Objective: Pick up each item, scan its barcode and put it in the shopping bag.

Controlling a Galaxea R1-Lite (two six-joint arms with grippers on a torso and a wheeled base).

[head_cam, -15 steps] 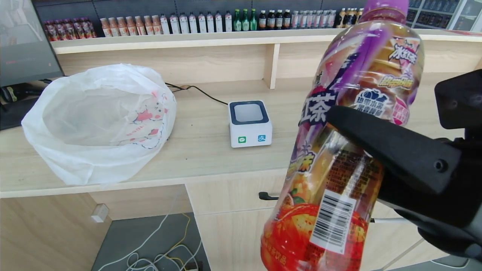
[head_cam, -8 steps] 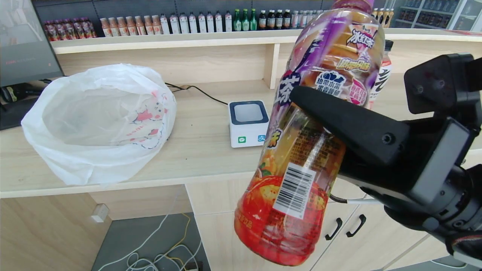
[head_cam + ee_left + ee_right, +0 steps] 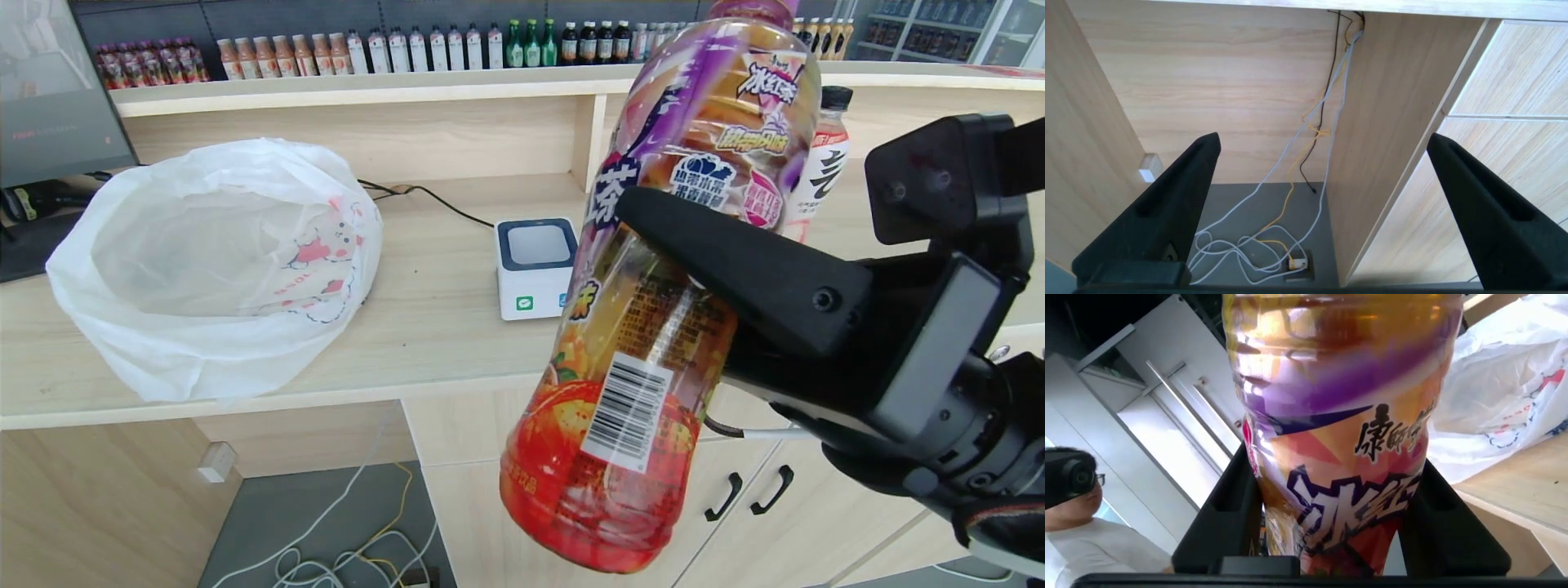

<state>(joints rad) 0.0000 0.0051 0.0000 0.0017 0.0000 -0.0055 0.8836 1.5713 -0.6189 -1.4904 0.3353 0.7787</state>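
Observation:
My right gripper (image 3: 694,245) is shut on a large iced tea bottle (image 3: 653,327) with a purple and orange label, held tilted in the air before the counter, its barcode (image 3: 624,412) facing the head camera. In the right wrist view the bottle (image 3: 1343,433) sits between the black fingers (image 3: 1229,510). The white scanner box (image 3: 539,265) sits on the counter just behind and left of the bottle. A white shopping bag (image 3: 216,261) stands open at the counter's left. My left gripper (image 3: 1323,220) is open below the counter, holding nothing.
A second bottle (image 3: 824,159) with a black cap stands on the counter behind the held one. A monitor (image 3: 53,90) is at the far left. Shelves of drinks (image 3: 408,45) line the back. Loose cables (image 3: 1266,237) lie on the floor under the counter.
The right gripper has carried the bottle slightly left, toward the scanner, tilting it more. The second bottle behind it has come into sight.

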